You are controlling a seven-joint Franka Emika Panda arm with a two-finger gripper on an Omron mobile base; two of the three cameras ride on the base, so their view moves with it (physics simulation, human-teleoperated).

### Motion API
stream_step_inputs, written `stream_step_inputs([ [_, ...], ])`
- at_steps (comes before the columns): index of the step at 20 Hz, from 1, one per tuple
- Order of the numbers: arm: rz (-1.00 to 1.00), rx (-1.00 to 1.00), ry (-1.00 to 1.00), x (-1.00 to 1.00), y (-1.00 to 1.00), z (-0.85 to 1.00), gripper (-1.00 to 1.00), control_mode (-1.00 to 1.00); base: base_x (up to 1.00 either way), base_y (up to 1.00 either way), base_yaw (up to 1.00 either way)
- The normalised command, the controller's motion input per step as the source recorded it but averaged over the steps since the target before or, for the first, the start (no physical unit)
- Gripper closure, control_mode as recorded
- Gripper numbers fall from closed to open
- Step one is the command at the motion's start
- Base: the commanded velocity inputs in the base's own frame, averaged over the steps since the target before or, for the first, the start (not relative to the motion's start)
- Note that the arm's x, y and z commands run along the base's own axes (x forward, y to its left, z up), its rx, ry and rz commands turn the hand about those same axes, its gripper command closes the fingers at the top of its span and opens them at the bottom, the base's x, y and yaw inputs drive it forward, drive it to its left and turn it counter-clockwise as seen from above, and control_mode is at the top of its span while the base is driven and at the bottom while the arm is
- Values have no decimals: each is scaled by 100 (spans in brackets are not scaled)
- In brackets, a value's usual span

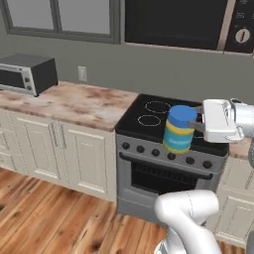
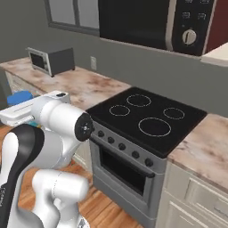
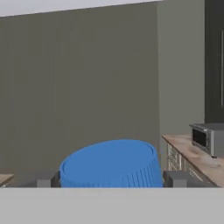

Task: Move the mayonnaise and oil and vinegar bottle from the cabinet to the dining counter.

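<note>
One item in transit: short blue-lidded, yellow-banded mayonnaise jar [image 1: 179,130] pinched by white two-finger gripper [image 1: 198,125] (in front of black stove [image 1: 161,119]). Carry to dining counter required next.

The white arm rises from the base, bends at a rounded elbow and reaches out level, its wrist turned sideways so the hand points horizontally. The gripper [image 1: 191,126] is closed on the mayonnaise [image 1: 179,130], one finger [image 3: 176,178] pressed against each side of the jar just under its blue lid, and holds it upright in the air.
</note>
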Motion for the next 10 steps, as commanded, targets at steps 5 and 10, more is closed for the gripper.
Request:
stream_step_inputs([
  [5,0,0,0,0,0,0,100,100,1,63,46],
  [10,0,0,0,0,0,0,100,100,4,61,48],
])
